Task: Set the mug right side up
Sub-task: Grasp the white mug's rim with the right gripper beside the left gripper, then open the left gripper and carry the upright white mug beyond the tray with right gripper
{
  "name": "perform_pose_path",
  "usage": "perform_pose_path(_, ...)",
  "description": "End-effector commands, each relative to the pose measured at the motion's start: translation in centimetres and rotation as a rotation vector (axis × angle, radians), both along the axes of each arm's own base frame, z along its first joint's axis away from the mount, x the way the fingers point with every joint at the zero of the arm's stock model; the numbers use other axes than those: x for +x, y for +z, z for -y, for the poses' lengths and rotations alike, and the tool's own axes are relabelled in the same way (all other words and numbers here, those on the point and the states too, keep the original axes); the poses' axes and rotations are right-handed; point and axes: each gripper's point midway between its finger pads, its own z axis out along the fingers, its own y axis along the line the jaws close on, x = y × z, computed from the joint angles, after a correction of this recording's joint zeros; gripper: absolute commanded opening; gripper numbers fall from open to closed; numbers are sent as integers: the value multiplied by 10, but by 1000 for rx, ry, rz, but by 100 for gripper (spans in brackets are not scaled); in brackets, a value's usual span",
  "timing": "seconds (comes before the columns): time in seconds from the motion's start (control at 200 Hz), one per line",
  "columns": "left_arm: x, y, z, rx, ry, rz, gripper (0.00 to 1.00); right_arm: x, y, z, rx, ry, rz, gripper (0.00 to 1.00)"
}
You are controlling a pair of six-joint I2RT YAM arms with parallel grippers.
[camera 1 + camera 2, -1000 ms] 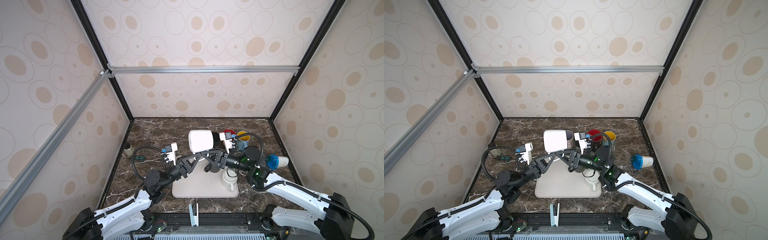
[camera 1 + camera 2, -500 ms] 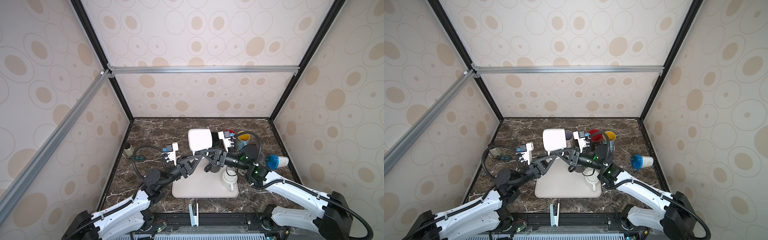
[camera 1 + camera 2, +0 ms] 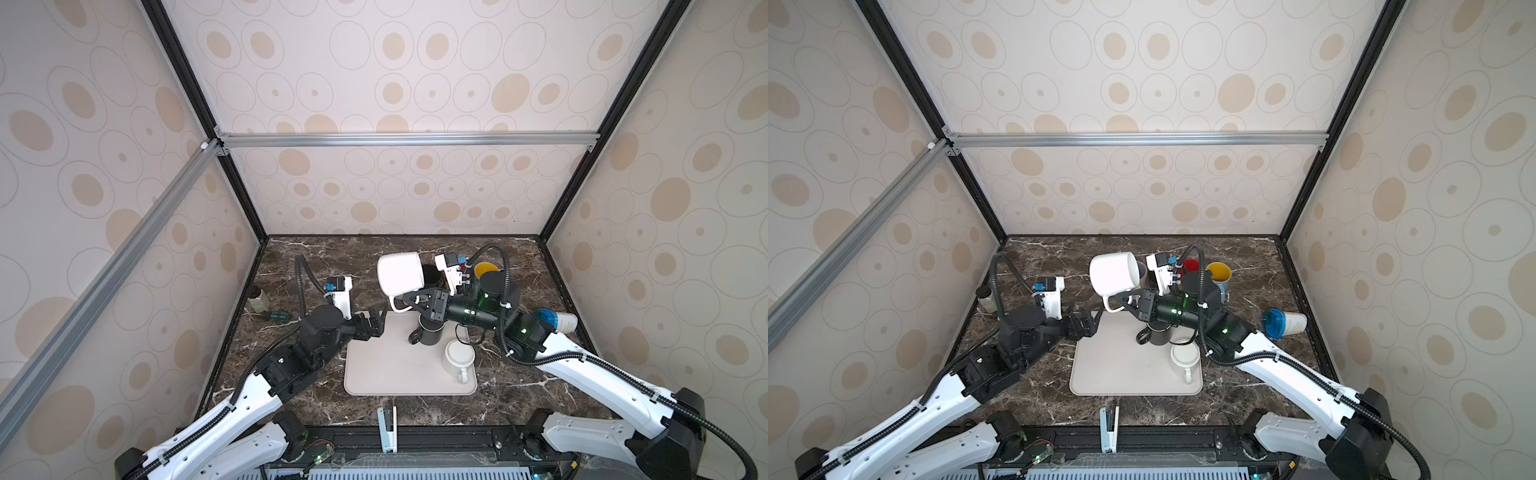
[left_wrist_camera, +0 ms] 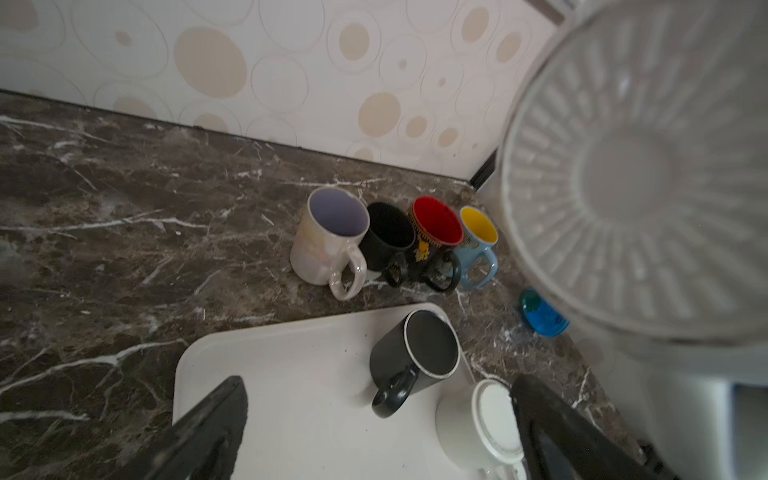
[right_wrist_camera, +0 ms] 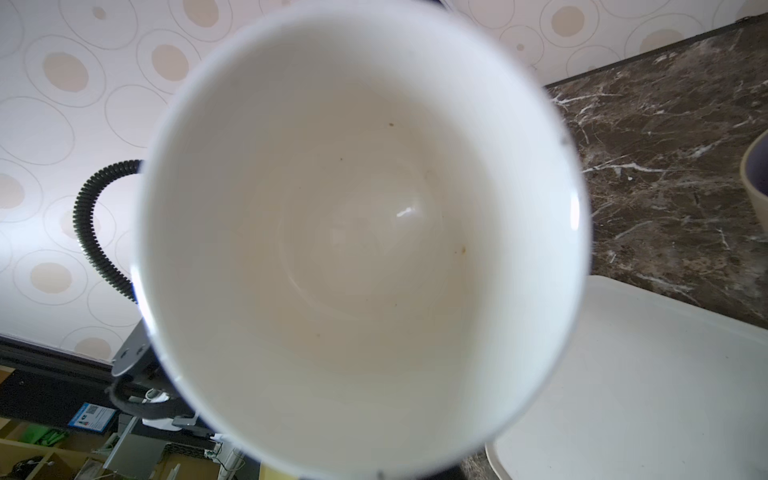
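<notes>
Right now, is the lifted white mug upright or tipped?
Tipped sideways: the white mug hangs by its handle from the right gripper.

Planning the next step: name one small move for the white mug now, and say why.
Probably the right tool should tip its wrist until the white mug is mouth up. It grips the handle, the mug hangs sideways in the air, and the left tool stands open, apart.
</notes>
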Motion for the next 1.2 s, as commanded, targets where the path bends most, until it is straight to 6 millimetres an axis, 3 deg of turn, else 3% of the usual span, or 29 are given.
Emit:
perform_pose_path(0.0,-11,-29,-7,83,-35,-46,100,3,26,-1,4,-10,86,0)
perform_pose_path(0.35,-17,-44,-14,87,-17,-91,97,24,0,-6,-190,-82,50,0)
perform_pose_path(0.625,-29,-53,-11,14,-45,-130,95,48,-12,-31,-387,-130,104,0)
perform_pose_path(0.875,-37,-72,-11,-29,-45,-195,95,91,-29,-34,-566,-297,107,0)
perform_pose_path(1.195,-37,-66,-15,-22,-37,-174,97,141,-61,-44,-801,-425,87,0)
